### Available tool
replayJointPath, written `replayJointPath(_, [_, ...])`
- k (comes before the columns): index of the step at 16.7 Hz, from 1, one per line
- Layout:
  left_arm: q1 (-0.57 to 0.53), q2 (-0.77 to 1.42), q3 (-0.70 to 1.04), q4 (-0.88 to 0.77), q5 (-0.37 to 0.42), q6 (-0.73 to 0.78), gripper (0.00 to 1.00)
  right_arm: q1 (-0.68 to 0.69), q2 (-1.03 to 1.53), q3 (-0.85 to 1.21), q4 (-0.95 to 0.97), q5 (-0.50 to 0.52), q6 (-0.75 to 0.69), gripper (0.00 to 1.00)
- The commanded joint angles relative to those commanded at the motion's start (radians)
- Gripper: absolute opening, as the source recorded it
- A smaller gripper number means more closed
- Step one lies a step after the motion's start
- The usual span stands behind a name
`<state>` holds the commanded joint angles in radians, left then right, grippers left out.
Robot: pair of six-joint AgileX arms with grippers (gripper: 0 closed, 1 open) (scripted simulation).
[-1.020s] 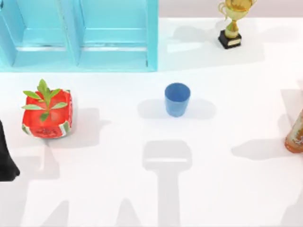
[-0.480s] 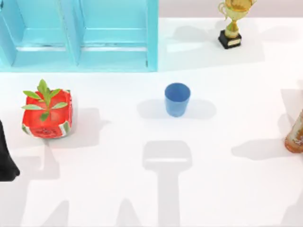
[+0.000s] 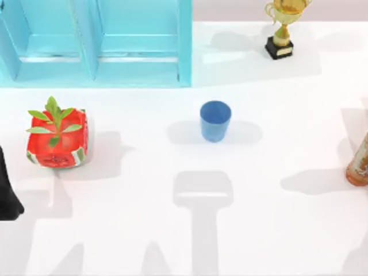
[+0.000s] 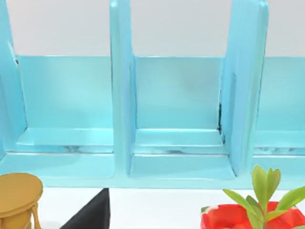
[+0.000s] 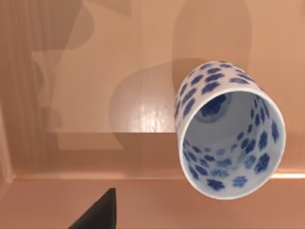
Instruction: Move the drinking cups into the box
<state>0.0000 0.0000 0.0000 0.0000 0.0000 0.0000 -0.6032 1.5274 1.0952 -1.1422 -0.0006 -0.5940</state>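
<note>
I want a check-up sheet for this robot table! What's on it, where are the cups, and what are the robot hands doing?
Surface: white tabletop, with grey shadows across it.
Job's things: plain blue tapered cup stands upright, alone near the table's middle. White cup with blue flower pattern sits inside a tan box, seen in the right wrist view.
Clutter: red watermelon-pattern pot with a green plant at the left; gold trophy on a black base at the far right; amber bottle at the right edge; light blue shelf unit at the far left.
Grippers: dark left arm parked at the left edge.
Cables: nothing seen.
Surroundings: nothing seen.
</note>
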Motion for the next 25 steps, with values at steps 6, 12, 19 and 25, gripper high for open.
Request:
replayJointPath(6, [0.000,0.000,0.000,0.000,0.000,0.000,1.00,-0.001,0.004,0.074,-0.074,0.006,-0.007,1.00])
replayJointPath(12, [0.000,0.000,0.000,0.000,0.000,0.000,1.00,-0.005,0.008,0.345,-0.342,-0.001,-0.009,1.00])
replayJointPath(19, [0.000,0.000,0.000,0.000,0.000,0.000,1.00,-0.002,0.005,0.399,-0.395,0.000,-0.005,1.00])
replayJointPath(25, [0.000,0.000,0.000,0.000,0.000,0.000,1.00,0.208,0.215,0.626,-0.417,0.013,0.212,1.00])
